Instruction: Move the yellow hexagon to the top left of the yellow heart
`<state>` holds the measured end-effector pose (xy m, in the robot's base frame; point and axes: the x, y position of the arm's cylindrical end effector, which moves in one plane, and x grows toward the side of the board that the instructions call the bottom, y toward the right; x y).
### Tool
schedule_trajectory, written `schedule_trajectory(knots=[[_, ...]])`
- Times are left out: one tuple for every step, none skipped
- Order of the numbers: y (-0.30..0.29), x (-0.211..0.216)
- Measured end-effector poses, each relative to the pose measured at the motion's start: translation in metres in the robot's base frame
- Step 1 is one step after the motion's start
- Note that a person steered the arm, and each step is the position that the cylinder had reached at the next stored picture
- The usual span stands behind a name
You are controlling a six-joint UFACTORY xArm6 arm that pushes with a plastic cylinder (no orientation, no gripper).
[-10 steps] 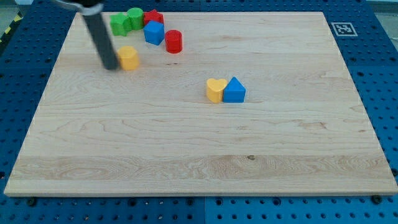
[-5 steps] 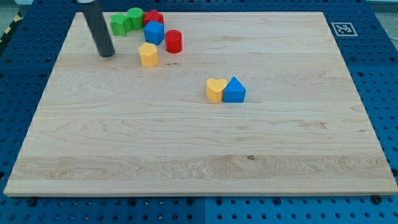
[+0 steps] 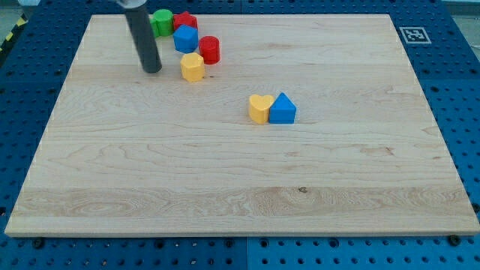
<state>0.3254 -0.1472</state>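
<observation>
The yellow hexagon (image 3: 193,67) sits on the wooden board near the view's top, left of centre, touching or nearly touching the red cylinder (image 3: 209,49). The yellow heart (image 3: 260,108) lies near the board's middle, against a blue triangular block (image 3: 283,109) on its right. The hexagon is up and to the left of the heart, some distance away. My tip (image 3: 152,69) is on the board to the left of the hexagon, a short gap apart from it.
A green block (image 3: 161,22), a red block (image 3: 185,21) and a blue block (image 3: 186,38) cluster at the view's top, above the hexagon. The rod hides another green block. A marker tag (image 3: 412,34) sits at the board's top right corner.
The yellow hexagon has slid to the right, from beside the tip to below the red cylinder. My tip moved right after it.
</observation>
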Motion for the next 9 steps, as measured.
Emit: schedule_trajectory(knots=[[0.047, -0.006], [0.106, 0.018], [0.142, 0.046], [0.133, 0.031], [0.098, 0.017], [0.062, 0.035], [0.069, 0.057], [0.093, 0.057], [0.120, 0.057]])
